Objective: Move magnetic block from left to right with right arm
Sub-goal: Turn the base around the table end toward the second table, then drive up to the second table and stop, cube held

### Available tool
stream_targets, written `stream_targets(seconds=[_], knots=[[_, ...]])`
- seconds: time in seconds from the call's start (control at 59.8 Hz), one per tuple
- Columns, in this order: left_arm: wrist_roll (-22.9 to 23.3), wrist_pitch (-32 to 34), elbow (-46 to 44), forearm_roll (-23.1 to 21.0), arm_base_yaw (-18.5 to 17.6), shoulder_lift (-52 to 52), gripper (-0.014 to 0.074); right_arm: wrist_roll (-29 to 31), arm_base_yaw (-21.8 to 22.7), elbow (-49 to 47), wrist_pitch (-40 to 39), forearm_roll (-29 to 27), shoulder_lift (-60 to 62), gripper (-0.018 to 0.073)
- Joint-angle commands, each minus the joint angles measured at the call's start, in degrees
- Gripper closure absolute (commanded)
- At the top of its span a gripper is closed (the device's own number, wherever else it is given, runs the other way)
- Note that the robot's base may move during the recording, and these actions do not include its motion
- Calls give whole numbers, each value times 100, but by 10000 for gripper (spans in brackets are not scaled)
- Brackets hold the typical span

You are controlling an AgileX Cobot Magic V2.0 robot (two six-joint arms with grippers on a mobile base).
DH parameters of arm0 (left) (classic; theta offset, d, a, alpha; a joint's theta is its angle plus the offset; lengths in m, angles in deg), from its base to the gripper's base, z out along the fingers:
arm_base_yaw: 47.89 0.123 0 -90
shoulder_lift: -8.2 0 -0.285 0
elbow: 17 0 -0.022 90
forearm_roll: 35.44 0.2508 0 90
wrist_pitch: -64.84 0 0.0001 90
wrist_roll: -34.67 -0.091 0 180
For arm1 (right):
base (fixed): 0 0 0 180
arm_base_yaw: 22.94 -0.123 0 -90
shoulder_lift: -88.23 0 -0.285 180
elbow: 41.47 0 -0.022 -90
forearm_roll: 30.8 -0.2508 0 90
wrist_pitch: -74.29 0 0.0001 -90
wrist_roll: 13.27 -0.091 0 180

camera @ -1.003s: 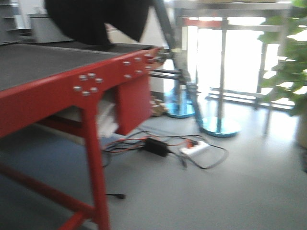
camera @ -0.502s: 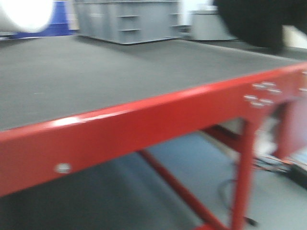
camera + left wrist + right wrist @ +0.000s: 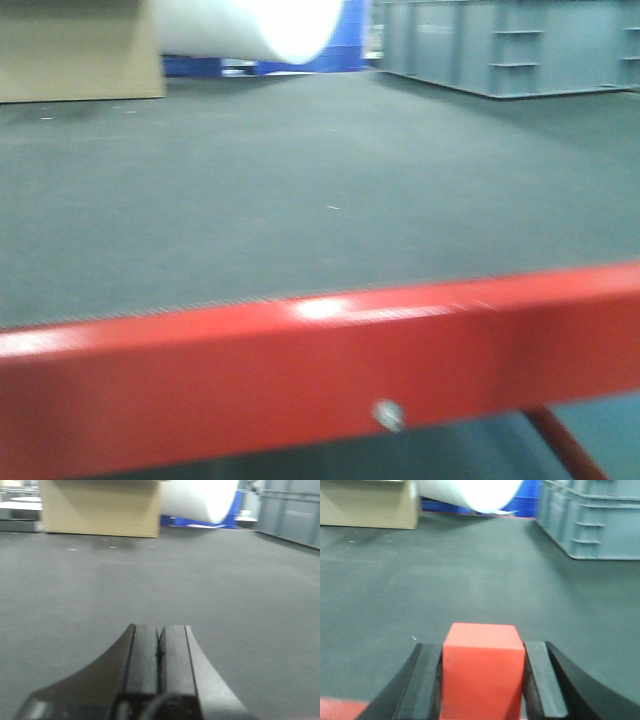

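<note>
The magnetic block (image 3: 482, 675), a plain red cube, sits between the two black fingers of my right gripper (image 3: 483, 645), which is shut on it with a pad against each side. It is held well above the grey table mat (image 3: 470, 580), near the red table edge (image 3: 335, 707). My left gripper (image 3: 159, 628) is shut with nothing between its pads, well above the mat (image 3: 150, 580). Neither gripper nor the block shows in the front view, which is blurred.
At the back of the table stand a cardboard box (image 3: 367, 507), a white roll (image 3: 470, 492) and a grey plastic crate (image 3: 592, 517), with something blue (image 3: 530, 500) behind. The red front rail (image 3: 320, 380) crosses the front view.
The front view has swung left, from the table's right corner and the floor to the table top. The black arm shape seen earlier is gone from it.
</note>
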State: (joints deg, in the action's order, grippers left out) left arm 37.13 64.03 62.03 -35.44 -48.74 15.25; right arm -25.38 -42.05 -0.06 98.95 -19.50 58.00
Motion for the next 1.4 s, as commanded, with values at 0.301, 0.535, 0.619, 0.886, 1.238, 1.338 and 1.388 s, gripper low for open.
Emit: stream_targets(seconds=[0.301, 0.535, 0.619, 0.886, 1.238, 1.338, 1.388], knots=[[25, 515, 48, 0, 12, -64, 713, 34, 43, -148, -513, 98, -35, 303], [25, 515, 48, 0, 12, -64, 713, 34, 43, -148, -513, 98, -35, 303], [25, 515, 48, 0, 12, -64, 713, 34, 43, -148, -513, 98, -35, 303], [25, 515, 48, 0, 12, -64, 713, 34, 43, -148, -513, 98, -35, 303], [25, 515, 48, 0, 12, -64, 712, 34, 43, -148, -513, 98, -35, 303], [25, 515, 48, 0, 12, -64, 713, 34, 43, -148, -513, 98, -35, 303], [25, 515, 48, 0, 12, -64, 713, 34, 43, -148, -513, 98, -35, 303]])
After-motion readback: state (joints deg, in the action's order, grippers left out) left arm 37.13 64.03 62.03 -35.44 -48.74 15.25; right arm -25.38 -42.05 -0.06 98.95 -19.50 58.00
